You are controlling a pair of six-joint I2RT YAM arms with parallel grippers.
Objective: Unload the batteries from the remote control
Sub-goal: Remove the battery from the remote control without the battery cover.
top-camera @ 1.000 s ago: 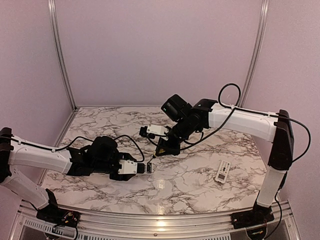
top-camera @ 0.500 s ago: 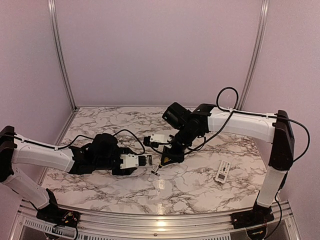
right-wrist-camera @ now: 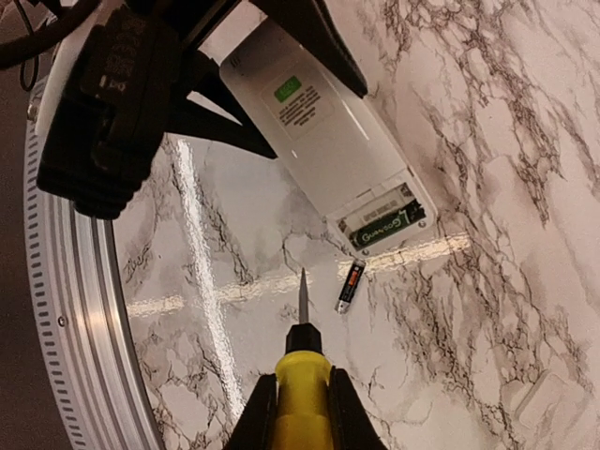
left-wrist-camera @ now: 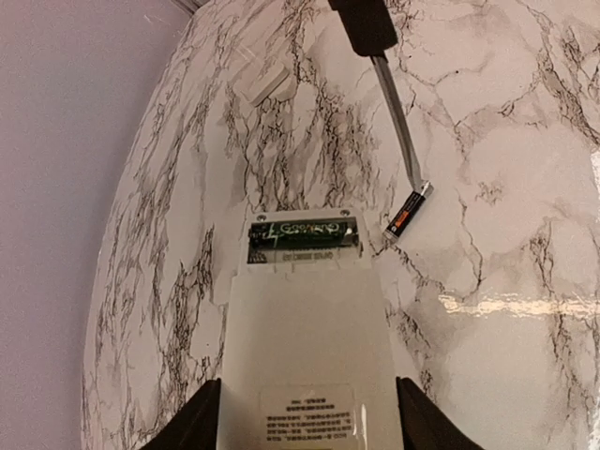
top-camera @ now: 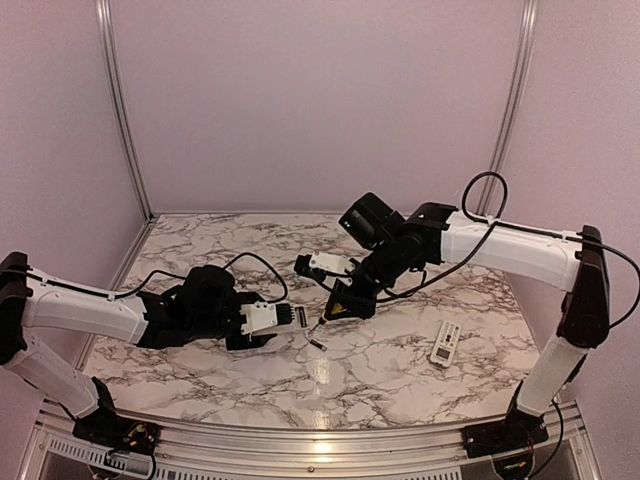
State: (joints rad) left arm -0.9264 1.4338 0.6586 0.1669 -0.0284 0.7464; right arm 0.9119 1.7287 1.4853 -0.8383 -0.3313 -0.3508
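Observation:
My left gripper (top-camera: pixel 258 323) is shut on the white remote control (top-camera: pixel 284 317), holding it above the table with its open battery bay facing up. One dark battery with green lettering (left-wrist-camera: pixel 305 231) still sits in the bay (right-wrist-camera: pixel 382 225). A second, loose battery (left-wrist-camera: pixel 408 214) lies on the marble just right of the remote's end (right-wrist-camera: pixel 350 286) (top-camera: pixel 316 345). The right gripper (right-wrist-camera: pixel 295 398) is shut on the yellow-handled screwdriver (right-wrist-camera: pixel 302 412). Its tip (right-wrist-camera: pixel 303 286) hangs a little left of the loose battery, apart from it. In the left wrist view, the remote (left-wrist-camera: pixel 305 347) fills the space between my fingers (left-wrist-camera: pixel 199 422).
Another white remote (top-camera: pixel 445 343) lies on the table at the right. A small flat pale cover plate (left-wrist-camera: pixel 262 82) rests further back on the marble. Aluminium rails edge the table at the front (top-camera: pixel 300 445).
A battery has come out of the remote and now lies on the table. The right gripper with the screwdriver has drawn back to the right. The left gripper has shifted the remote slightly.

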